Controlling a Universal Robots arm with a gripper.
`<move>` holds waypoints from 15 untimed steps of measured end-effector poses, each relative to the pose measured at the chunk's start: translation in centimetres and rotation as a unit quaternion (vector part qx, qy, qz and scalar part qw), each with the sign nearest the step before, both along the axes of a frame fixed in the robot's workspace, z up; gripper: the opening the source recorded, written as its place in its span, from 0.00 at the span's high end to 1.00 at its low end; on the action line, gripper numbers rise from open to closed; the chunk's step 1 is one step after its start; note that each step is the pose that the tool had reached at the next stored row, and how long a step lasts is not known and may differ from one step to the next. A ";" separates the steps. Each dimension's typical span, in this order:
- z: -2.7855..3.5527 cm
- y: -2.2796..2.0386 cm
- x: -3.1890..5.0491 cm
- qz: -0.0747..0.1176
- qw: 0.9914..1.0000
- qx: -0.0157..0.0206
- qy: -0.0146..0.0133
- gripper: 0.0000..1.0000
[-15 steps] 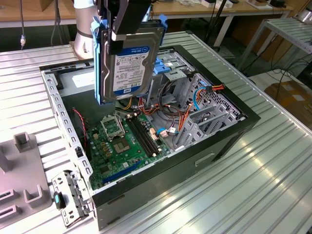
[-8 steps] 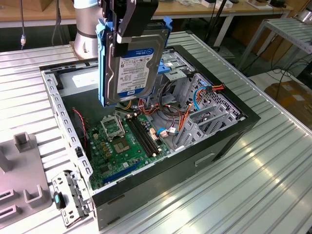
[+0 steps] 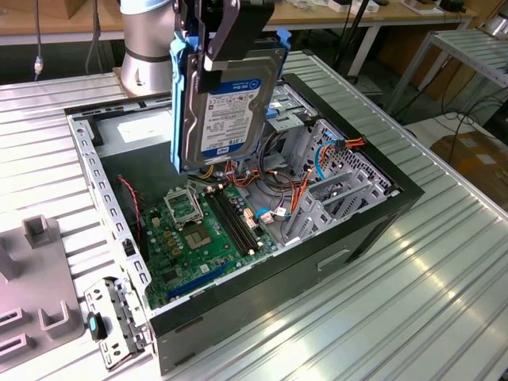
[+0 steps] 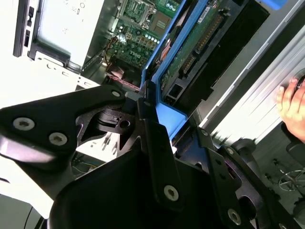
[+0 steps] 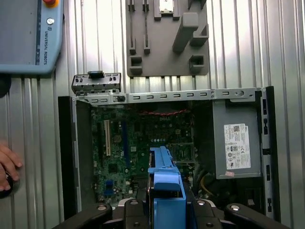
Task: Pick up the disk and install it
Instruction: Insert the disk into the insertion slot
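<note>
The gripper clamps the disk upright over the open case. Loose cables beneath could snag it.

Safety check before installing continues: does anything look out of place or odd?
Yes. A person's hand rests on the ribbed metal table near the open black computer case while the gripper holds the blue-railed hard drive above it. That seems close to the arm.

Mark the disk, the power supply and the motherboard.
disk (image 3: 230, 103): exterior view, on its white label.
power supply (image 5: 237, 145): first wrist view, on its white sticker.
motherboard (image 3: 178, 254): exterior view, on the green board surface.
</note>
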State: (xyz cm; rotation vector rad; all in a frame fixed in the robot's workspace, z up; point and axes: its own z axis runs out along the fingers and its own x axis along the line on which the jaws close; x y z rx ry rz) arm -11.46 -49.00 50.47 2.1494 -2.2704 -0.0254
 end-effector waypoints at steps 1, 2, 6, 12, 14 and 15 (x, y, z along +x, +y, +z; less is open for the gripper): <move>-0.01 0.00 0.16 0.000 1.000 0.000 0.000 0.63; -0.02 0.00 0.33 0.000 1.000 -0.001 0.000 0.63; -0.05 -0.05 0.76 0.000 1.000 -0.001 0.000 0.63; -0.10 -0.64 0.94 0.000 1.000 -0.002 0.000 0.63; -0.10 -0.96 0.96 0.000 1.000 -0.002 0.000 0.63; -0.10 -1.11 0.98 0.000 1.000 -0.002 0.000 0.63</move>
